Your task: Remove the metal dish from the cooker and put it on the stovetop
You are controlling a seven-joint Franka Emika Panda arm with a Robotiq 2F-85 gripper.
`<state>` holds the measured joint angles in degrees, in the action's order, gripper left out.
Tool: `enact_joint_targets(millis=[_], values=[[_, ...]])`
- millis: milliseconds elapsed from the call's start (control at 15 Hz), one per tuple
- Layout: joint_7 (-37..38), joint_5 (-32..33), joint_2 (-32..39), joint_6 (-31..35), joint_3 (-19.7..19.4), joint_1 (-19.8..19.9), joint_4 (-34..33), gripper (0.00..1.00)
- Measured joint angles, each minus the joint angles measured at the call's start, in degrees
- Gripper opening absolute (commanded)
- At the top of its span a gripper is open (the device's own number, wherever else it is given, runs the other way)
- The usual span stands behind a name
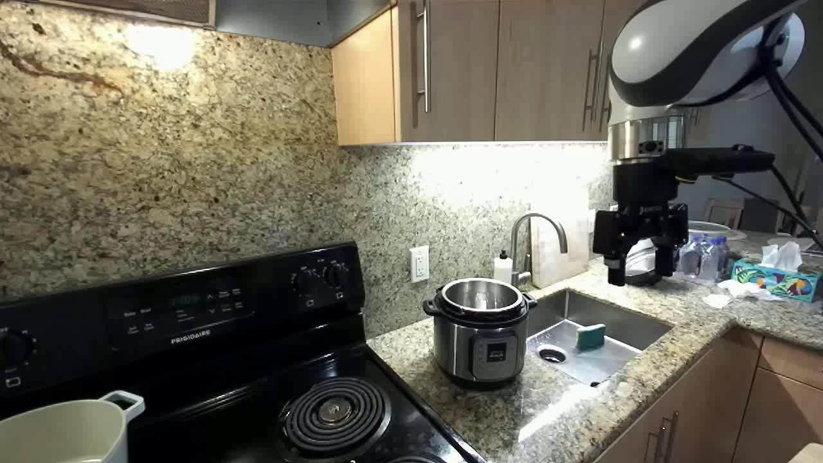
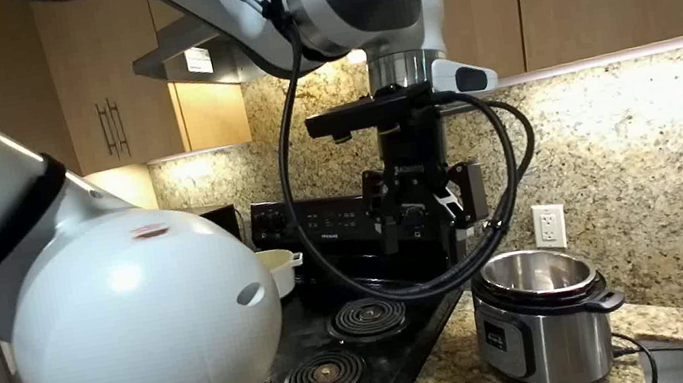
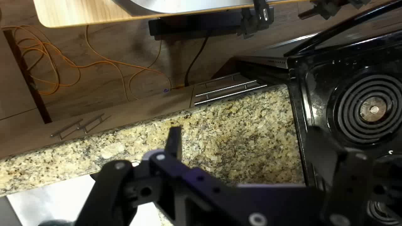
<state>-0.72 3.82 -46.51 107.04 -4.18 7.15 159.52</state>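
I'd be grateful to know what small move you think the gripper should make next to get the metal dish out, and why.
I would probably bring the open gripper across to just above the metal dish: the dish is inside the cooker, and the gripper, holding nothing, stands apart from it in both exterior views. In the wrist view, granite counter shows between its spread jaws.

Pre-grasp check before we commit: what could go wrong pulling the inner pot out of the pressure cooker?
Little of the stainless-steel inner pot stands above the pressure cooker; the end effector might slip or lift both.
Black cables hang from the arm in a slack loop and could snag on the pressure cooker.
The pressure cooker stands right beside the sink; a sideways pull might tip it in.
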Motion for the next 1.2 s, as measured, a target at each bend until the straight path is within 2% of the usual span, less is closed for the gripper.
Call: enact_joint_targets(millis=[1200], values=[[0.0,-0.1,0.1,0.7,-0.1,0.0,-0.2,1.00]])
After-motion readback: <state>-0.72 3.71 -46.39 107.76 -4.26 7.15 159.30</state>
